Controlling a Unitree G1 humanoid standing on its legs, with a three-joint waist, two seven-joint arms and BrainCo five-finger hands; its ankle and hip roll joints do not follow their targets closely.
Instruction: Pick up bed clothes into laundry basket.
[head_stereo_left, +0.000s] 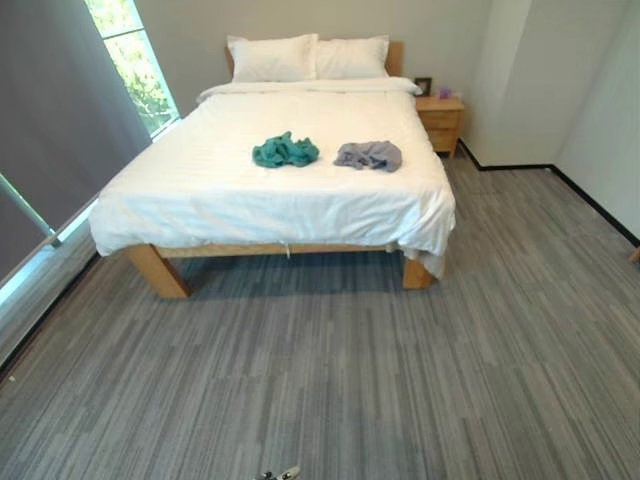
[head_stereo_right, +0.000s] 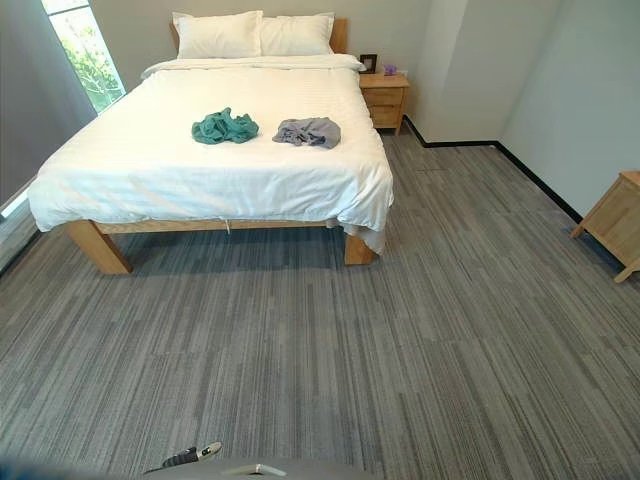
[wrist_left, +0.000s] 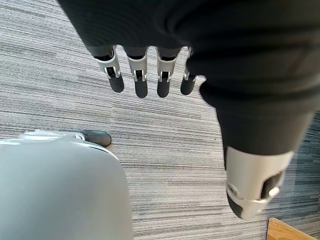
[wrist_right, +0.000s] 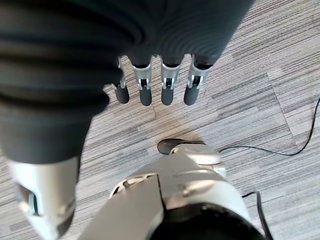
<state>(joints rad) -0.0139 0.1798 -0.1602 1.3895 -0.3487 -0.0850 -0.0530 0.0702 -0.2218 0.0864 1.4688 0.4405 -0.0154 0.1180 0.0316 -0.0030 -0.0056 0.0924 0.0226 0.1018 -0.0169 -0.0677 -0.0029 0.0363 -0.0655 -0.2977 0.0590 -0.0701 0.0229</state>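
Left eye view, bed: the bed (head_stereo_left: 270, 190) fills the upper middle of the frame, made up in a white duvet with two pillows (head_stereo_left: 305, 57) at the head; its wooden legs stand on grey striped carpet (head_stereo_left: 330, 380).
Left eye view, clothes: a teal garment (head_stereo_left: 285, 151) and a grey garment (head_stereo_left: 369, 155) lie crumpled near each other on the duvet, just above frame centre; as loose heaps they read as dropped, not folded, and are what the task wants collected.
Left eye view, surroundings: a wooden nightstand (head_stereo_left: 440, 118) stands at the upper right of the bed; a window (head_stereo_left: 130, 55) is at upper left.
Right eye view, same scene: both garments sit in the upper left part of the frame, and a second wooden cabinet (head_stereo_right: 615, 220) shows at the right edge.
Right eye view, basket: I cannot find a laundry basket here.
Left wrist view, left hand: the left hand (wrist_left: 145, 75) hangs over the carpet, fingers straight and spread a little, thumb apart, holding nothing; a resting pose, well apart from the bed.
Right wrist view, right hand: the right hand (wrist_right: 155, 82) likewise points down at the carpet, fingers relaxed and empty.
Task state, judged: nothing is picked up yet; the robot would first need to approach the bed.
Writing: no readable brand, label or print anywhere.
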